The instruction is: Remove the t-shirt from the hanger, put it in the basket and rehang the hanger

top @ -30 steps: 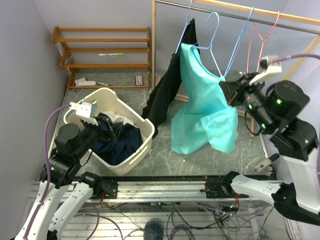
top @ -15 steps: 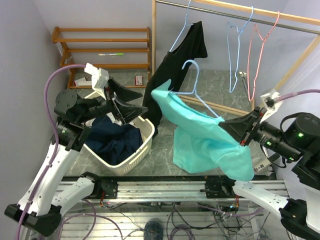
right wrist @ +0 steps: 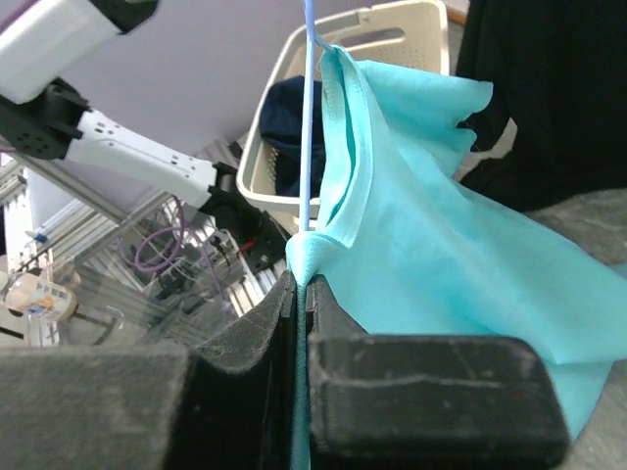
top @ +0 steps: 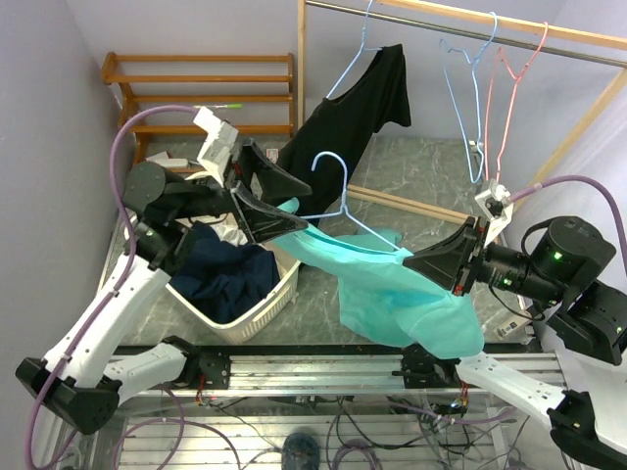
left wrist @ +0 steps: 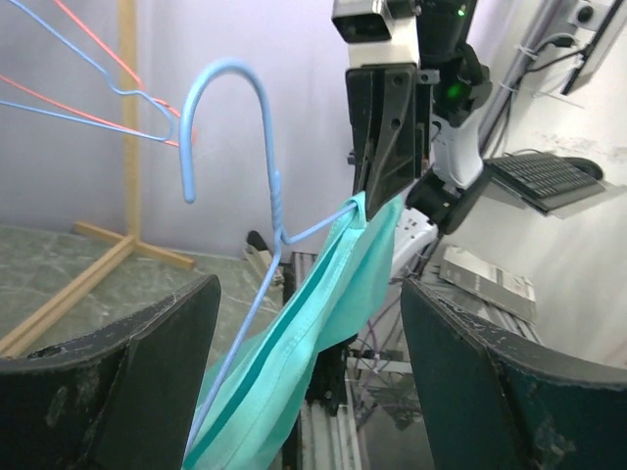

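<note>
**Mia:** What is closest to us?

**Tom:** The right gripper [top: 419, 262]. Its fingers are pinched tight on one shoulder of the green t-shirt [top: 392, 304], and the blue wire of the hanger [left wrist: 276, 201] is caught in the pinch too.

**Mia:** Wasn't that shirt up high a moment ago?

**Tom:** Yes, it hung from the rail [top: 431, 27]. Now the hook is off the rail. The shirt is held out low over the table, still on its hanger.

**Mia:** And the other arm?

**Tom:** It was down by the basket [top: 269, 299]. It has swung up, and the left gripper [top: 306, 210] is now at the shirt's other shoulder. Its fingers are spread wide. The cloth and the wire run between them, but nothing is pinched there yet.

**Mia:** So is the job done?

**Tom:** No. I think the hard part comes next. The left fingers must grab just the cloth or just the wire, so the two can be pulled apart. If they grab both, nothing slides off.

**Mia:** What is far back?

**Tom:** A black shirt [top: 362, 108] hangs from the rail.
</note>
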